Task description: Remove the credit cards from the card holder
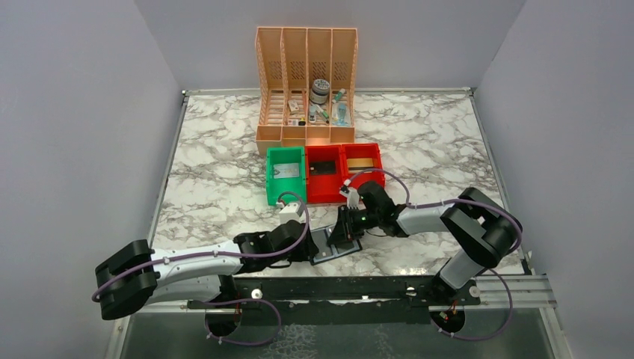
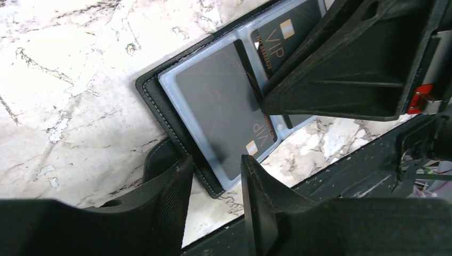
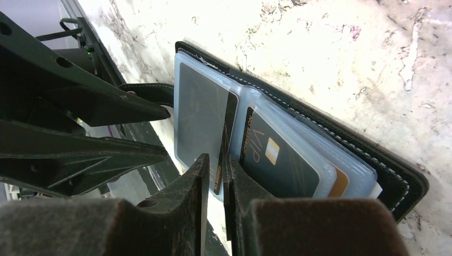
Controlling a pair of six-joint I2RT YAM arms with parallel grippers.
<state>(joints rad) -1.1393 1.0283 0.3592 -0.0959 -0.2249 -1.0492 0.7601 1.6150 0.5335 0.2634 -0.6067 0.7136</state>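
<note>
The card holder (image 1: 334,245) lies open on the marble near the front edge, a black wallet (image 2: 154,96) with pale blue sleeves. Dark credit cards (image 2: 218,112) marked VIP (image 3: 277,154) sit in the sleeves, and a tan one (image 3: 341,181) peeks out underneath. My right gripper (image 3: 218,158) has its jaws almost together round the raised edge of a dark card by the middle fold. My left gripper (image 2: 215,162) stands open, its fingers (image 2: 165,197) straddling the holder's near corner beside the black tab (image 3: 149,90).
A green bin (image 1: 286,176) and two red bins (image 1: 323,173) stand behind the holder, with an orange divided rack (image 1: 306,82) of small items further back. The black mounting rail (image 1: 359,288) runs along the table's near edge, close to the holder.
</note>
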